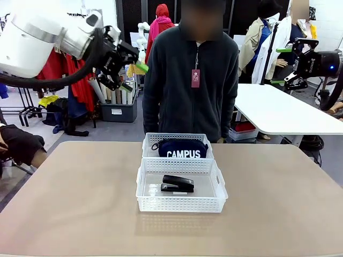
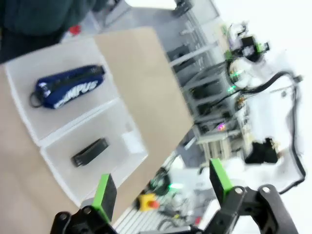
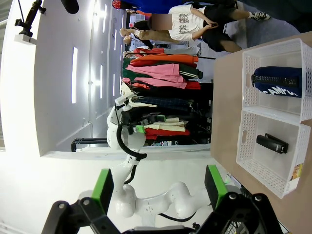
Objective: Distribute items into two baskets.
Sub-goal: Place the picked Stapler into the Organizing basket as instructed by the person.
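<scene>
baskets (image 1: 181, 201): translucent white plastic, lattice
pouch (image 1: 183, 149): navy cloth, soft
stapler (image 1: 177, 183): black, semi-gloss
table (image 1: 75, 203): matt tan, smooth

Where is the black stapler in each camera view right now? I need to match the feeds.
Front view: stapler in the nearer basket, centre.
Left wrist view: stapler lower left, in the lower basket.
Right wrist view: stapler right side, in the lower basket.
Shared landmark: the CAMPUS pouch in the adjoining basket.

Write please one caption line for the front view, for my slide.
Pouch and stapler sorted into two baskets; both claws raised, open and empty.
</scene>
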